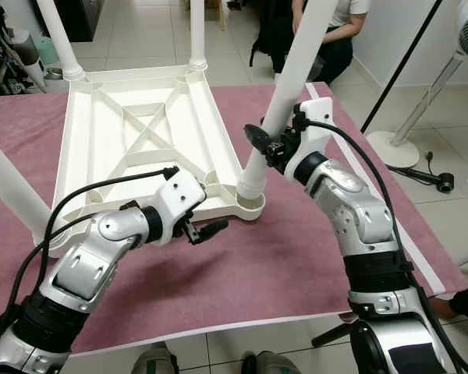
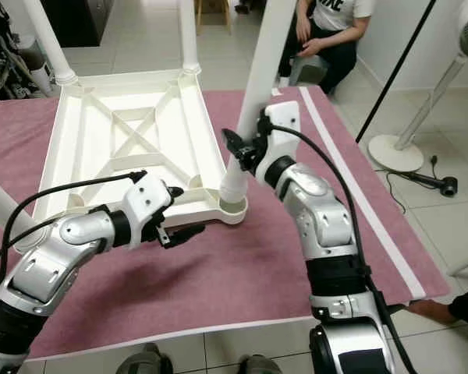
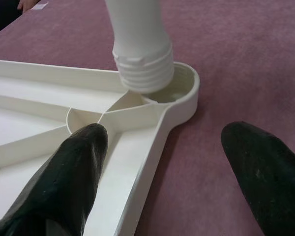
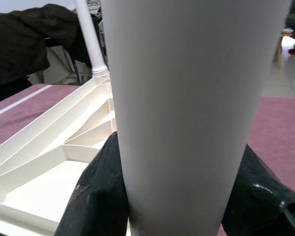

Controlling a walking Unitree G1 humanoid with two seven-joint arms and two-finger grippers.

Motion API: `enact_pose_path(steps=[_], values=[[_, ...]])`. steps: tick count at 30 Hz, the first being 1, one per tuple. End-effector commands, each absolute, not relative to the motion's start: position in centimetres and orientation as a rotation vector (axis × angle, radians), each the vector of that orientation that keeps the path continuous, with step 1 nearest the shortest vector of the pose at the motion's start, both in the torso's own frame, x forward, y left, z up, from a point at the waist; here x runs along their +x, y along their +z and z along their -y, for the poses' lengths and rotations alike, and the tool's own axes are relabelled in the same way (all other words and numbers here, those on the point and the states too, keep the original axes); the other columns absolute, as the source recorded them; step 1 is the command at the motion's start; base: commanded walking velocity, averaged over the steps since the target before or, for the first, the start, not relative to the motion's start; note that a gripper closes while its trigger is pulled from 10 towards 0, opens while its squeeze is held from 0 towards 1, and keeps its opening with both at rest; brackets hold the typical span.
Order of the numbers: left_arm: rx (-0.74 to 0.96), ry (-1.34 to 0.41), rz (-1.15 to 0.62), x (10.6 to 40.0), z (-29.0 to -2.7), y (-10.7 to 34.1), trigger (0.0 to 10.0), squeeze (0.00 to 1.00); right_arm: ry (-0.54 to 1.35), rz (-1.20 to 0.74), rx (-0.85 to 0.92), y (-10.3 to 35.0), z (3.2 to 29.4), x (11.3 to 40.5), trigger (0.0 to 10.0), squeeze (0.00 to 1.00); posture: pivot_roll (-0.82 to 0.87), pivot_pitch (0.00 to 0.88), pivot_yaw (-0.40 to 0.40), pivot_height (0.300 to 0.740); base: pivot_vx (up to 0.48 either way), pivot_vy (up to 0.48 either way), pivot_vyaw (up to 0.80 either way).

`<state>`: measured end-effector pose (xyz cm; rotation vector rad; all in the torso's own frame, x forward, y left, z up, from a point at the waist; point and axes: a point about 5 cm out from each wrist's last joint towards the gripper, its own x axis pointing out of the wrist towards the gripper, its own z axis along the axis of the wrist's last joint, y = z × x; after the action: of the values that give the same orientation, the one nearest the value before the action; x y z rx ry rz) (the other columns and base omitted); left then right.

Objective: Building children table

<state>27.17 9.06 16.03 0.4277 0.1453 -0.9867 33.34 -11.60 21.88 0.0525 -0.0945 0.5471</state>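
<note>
At the near right corner of the upturned tabletop (image 1: 140,132), your right gripper (image 1: 274,146) is clamping its two black fingers around the white table leg (image 1: 285,101), partway up the shaft, while the leg's threaded end is tilting into the round corner socket (image 1: 252,204) rather than sitting square. Your left gripper (image 1: 207,228) is hovering with fingers spread apart, one over the tabletop's corner rib and the other out over the purple mat (image 1: 257,273), holding nothing. To do this step well, you are probably wanting to bring the leg upright so the threads meet the socket evenly, then turn it without forcing; pressing the left gripper on the rim should be keeping the top from sliding. Other legs are standing in the far corners, and a person (image 2: 327,31) is sitting beyond the table, well apart.
</note>
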Motion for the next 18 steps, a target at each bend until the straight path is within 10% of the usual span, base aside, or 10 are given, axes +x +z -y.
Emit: enact_pose_path(steps=[1,18], values=[[0.465,-0.980,-0.167,27.8,-7.9,15.2,10.0,0.00,0.579,0.110,0.041,22.3,10.6,33.6,10.0,0.00,0.06,0.000,0.011,0.740,0.000,0.000,0.00],[0.649,-0.929,-0.227,32.0,-6.5,13.5,10.0,0.00,0.601,0.076,0.038,22.0,9.2,33.0,10.0,0.00,0.05,0.000,0.012,0.740,0.000,0.000,0.00]])
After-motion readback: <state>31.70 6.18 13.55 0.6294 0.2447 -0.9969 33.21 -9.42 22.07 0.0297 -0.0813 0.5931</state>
